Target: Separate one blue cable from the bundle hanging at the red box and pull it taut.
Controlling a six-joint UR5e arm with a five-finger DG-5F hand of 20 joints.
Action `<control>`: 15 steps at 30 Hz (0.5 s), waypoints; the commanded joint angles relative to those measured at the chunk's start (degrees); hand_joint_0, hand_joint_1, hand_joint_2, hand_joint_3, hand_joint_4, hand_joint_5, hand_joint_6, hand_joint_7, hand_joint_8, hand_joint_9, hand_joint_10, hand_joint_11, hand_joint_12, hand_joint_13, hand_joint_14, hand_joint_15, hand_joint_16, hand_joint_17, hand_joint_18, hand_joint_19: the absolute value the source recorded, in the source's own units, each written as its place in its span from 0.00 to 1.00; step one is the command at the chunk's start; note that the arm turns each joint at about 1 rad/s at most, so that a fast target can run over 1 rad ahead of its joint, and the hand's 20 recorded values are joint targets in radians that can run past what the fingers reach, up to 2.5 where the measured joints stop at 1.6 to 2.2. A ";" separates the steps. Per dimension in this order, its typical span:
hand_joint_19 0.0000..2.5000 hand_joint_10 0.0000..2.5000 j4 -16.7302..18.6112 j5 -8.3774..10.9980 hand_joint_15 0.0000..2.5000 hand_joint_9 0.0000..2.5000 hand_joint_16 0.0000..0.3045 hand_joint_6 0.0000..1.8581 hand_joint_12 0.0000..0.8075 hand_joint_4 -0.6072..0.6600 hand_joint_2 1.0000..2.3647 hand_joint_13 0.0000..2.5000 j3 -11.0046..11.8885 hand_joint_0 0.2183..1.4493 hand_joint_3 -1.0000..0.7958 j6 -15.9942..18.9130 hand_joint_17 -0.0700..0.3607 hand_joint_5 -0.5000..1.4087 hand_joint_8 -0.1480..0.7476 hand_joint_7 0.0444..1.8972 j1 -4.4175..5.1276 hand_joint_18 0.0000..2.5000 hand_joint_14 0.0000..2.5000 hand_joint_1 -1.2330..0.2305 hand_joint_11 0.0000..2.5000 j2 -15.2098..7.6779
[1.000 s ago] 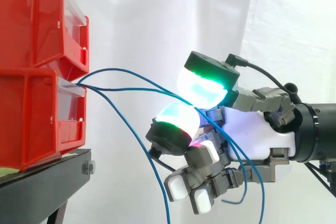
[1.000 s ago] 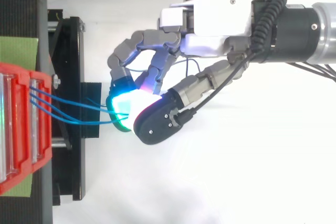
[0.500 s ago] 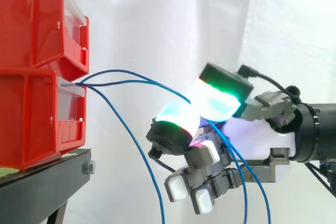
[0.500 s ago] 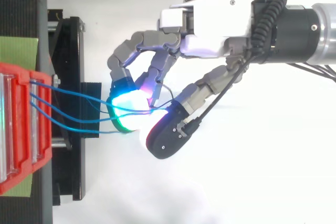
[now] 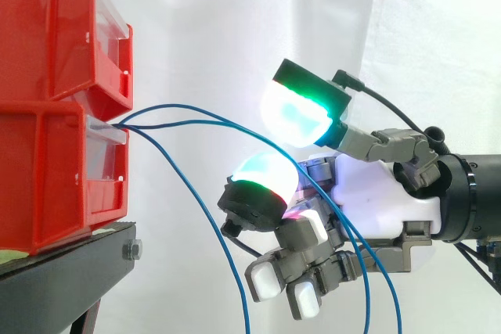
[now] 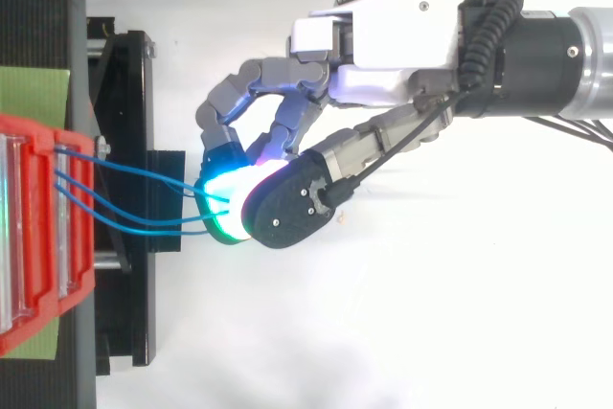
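Three thin blue cables come out of the lower red box and arch to the right; in the top view the cables fan out from the red box. One cable drops away below the hand. The other two run through the gap between a raised, green-glowing thumb pad and a cyan fingertip, then trail down across the palm. My hand reaches in from the right, and its thumb stands clear above the fingertip, pinching nothing. In the top view the hand ends just right of the stand.
A second red bin is stacked on the lower one. Both rest on a black stand at the left, before a white curtain. From above the stand sticks out toward the hand.
The thumb has swung from beside the fingertip up and back toward the boxes, leaving a wider gap. The cables hang much as before, and the arm has stayed in place.
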 commanded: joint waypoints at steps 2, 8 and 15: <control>0.23 0.01 0.00 0.00 0.20 0.43 0.17 0.46 0.48 0.62 0.01 0.34 -0.06 0.32 0.36 0.00 0.43 0.18 0.61 0.64 0.03 0.35 0.01 0.38 0.32 0.01; 0.22 0.01 0.00 0.00 0.20 0.44 0.16 0.47 0.48 0.61 0.01 0.35 -0.06 0.33 0.40 0.00 0.42 0.17 0.61 0.63 0.03 0.36 0.01 0.34 0.36 -0.08; 0.21 0.01 0.00 0.00 0.20 0.44 0.16 0.47 0.48 0.60 0.02 0.35 0.03 0.37 0.43 0.00 0.42 0.17 0.60 0.75 -0.06 0.36 0.01 0.26 0.40 -0.08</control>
